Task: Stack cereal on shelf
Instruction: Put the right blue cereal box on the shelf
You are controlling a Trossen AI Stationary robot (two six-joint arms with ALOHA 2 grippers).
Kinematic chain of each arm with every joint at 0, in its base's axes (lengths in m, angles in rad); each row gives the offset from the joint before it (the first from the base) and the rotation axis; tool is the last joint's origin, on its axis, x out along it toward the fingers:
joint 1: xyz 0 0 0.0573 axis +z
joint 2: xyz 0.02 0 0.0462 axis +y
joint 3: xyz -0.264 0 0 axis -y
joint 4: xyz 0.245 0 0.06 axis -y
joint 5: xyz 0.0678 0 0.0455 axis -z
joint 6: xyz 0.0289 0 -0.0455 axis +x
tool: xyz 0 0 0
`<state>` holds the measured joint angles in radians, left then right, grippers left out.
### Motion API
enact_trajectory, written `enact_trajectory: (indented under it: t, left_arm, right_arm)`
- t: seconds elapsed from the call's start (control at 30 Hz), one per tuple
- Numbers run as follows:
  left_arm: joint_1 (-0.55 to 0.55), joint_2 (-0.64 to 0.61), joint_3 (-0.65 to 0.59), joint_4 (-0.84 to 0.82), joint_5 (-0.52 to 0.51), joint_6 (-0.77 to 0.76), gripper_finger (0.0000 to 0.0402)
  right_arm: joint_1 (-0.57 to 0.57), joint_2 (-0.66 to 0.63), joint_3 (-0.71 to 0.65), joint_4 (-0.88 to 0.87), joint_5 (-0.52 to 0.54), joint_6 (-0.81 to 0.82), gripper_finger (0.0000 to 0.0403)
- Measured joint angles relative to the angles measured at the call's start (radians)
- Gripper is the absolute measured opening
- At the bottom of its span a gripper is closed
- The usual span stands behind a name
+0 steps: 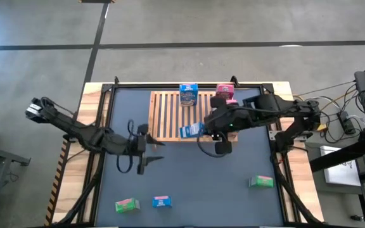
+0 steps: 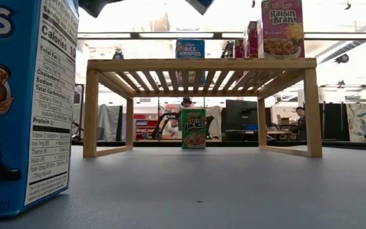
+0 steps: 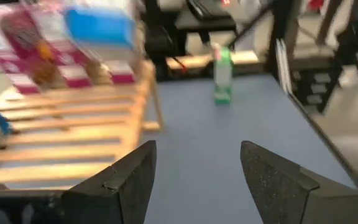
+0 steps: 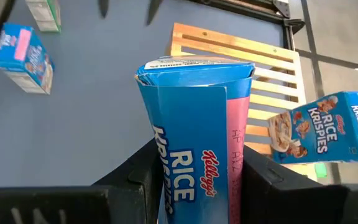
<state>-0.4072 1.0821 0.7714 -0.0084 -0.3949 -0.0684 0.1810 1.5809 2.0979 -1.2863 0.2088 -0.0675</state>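
The light-wood slatted shelf point(image 1: 170, 115) stands at the table's far middle. One blue cereal box point(image 1: 188, 94) and pink boxes point(image 1: 225, 92) stand on its far edge. My right gripper point(image 1: 198, 130) is shut on another blue box point(image 4: 194, 124) over the middle of the shelf's near edge. My left gripper point(image 1: 151, 149) is open and empty point(image 3: 197, 180), just near of the shelf's near left part. A green box point(image 2: 194, 128) stands on the table under the shelf. My right gripper pinches the blue box between its two fingers, one finger point(image 4: 135, 180) on each of two opposite sides, at the box's end nearest the wrist point(image 4: 191, 186). The box sticks out forward past the fingers. It is lifted clear, above the shelf top.
A green box point(image 1: 260, 182) lies near the table's right edge. A green box point(image 1: 127, 204) and a blue box point(image 1: 162, 202) stand at the near edge; that blue box fills the low view's left point(image 2: 18, 102). Bare tabletop point(image 1: 201, 177) lies between them.
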Motion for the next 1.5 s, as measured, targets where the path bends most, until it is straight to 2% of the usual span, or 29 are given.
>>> enact_trajectory:
  t: [0.17,0.37,0.57,0.77,0.87,1.03,1.33,1.5]
  left_arm:
    - [0.119,-0.017,0.026,0.081,0.071,0.066,0.0225]
    - [0.193,0.065,0.116,0.067,0.117,0.144,0.0268]
    - [0.193,0.171,0.265,-0.079,0.076,0.173,0.0314]
    - [0.201,0.283,0.406,-0.216,0.038,0.161,0.0321]
    - [0.212,0.321,0.465,-0.287,-0.011,0.137,0.031]
    - [0.225,0.349,0.508,-0.307,-0.007,0.135,0.0273]
    - [0.228,0.338,0.489,-0.308,0.019,0.132,0.016]
    - [0.229,0.338,0.485,-0.307,0.02,0.132,0.013]
  right_arm:
    - [-0.013,0.025,-0.003,0.01,-0.002,-0.031,0.0134]
    - [-0.017,0.062,-0.003,0.026,0.001,-0.03,0.0134]
    - [-0.028,0.093,-0.003,0.038,0.003,0.005,0.0134]
    - [-0.029,0.106,-0.003,0.04,0.003,0.022,0.0134]
    - [-0.029,0.106,-0.003,0.041,0.003,0.027,0.0134]
    - [-0.029,0.101,-0.003,0.041,0.003,0.03,0.0134]
    - [-0.029,0.099,-0.003,0.044,0.004,0.033,0.0134]
    - [-0.029,0.099,-0.003,0.043,0.002,0.035,0.0139]
